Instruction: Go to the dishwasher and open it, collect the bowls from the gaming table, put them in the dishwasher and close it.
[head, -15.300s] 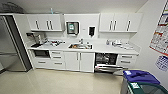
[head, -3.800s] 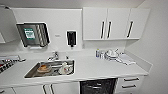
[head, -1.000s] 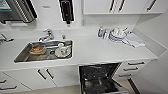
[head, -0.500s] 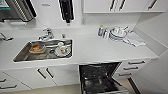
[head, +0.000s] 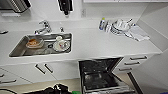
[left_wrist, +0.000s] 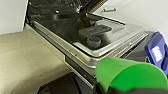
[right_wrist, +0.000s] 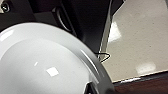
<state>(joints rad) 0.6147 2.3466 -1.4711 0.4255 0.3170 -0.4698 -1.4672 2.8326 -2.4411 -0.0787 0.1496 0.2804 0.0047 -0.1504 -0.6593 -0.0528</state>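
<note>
Green plastic, bright and smooth, sits nearest the left end effector (left_wrist: 110, 88): the small green bowl (left_wrist: 130, 75) lies right at it, apparently carried, though whether the fingers clamp it I cannot tell. Just beyond the bowl is the dishwasher (left_wrist: 87, 35), its door dropped flat, the steel-edged inner panel with a dark detergent cap facing up and the dark tub behind it.

At the right end effector a large, glossy pale dish (right_wrist: 45, 65) rides close to the camera; its grip on that dish is equally unclear. It looks whitish, not orange, so I would not call it 1 of the task's bowls with confidence.

From the head view, the open dishwasher (head: 102, 75) stands under the white counter (head: 100, 47), right of the sink (head: 42, 45), which holds used crockery.

By my judgement the loading step is in hand. The next move calls for reaching past the lowered door into the rack, setting the green bowl where the wires will hold it, without knocking the door edge.
</note>
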